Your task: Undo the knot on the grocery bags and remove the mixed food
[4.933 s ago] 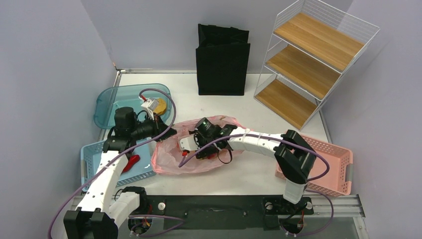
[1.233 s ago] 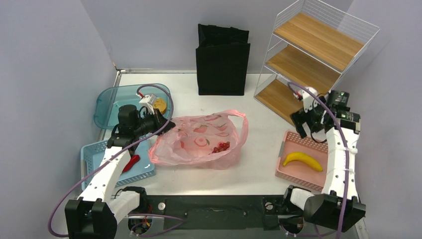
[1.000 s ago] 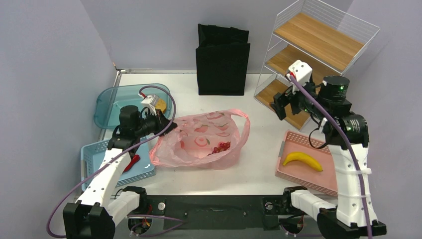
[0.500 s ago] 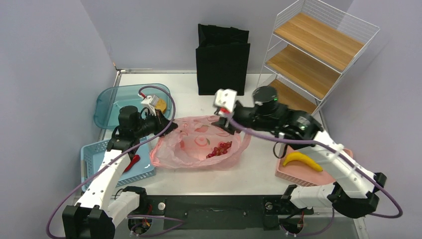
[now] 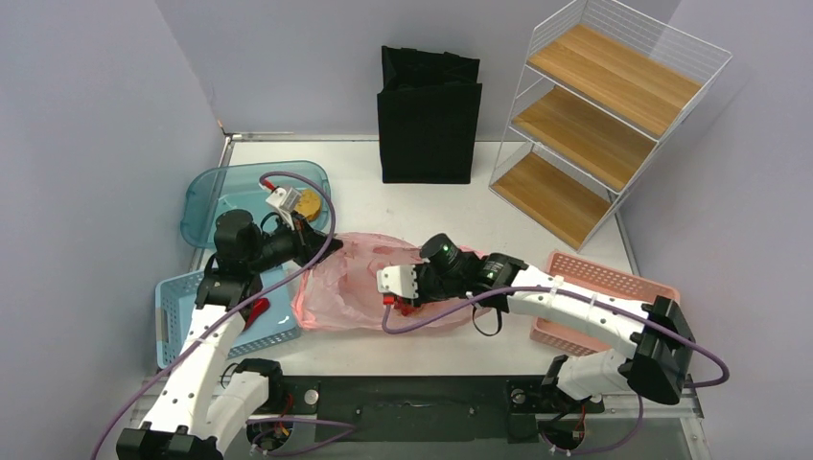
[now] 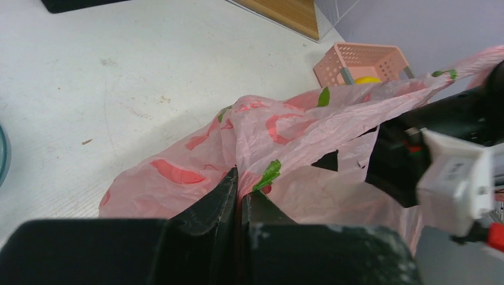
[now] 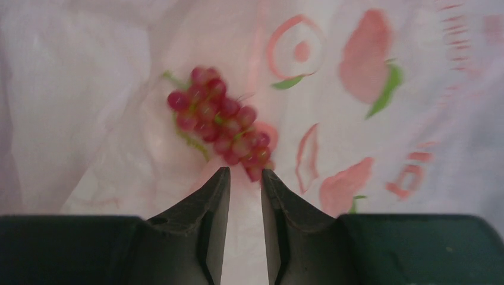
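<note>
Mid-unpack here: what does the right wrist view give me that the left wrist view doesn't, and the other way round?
Only the right wrist view: the red fruit cluster lying inside the pink bag, its near end at the tips of the right gripper, whose jaws stand a narrow gap apart with nothing between them. Only the left wrist view: the left gripper pinched shut on a fold of the film, the white table, and the pink basket with the banana beyond. Both: the bag's red-and-green prints.
</note>
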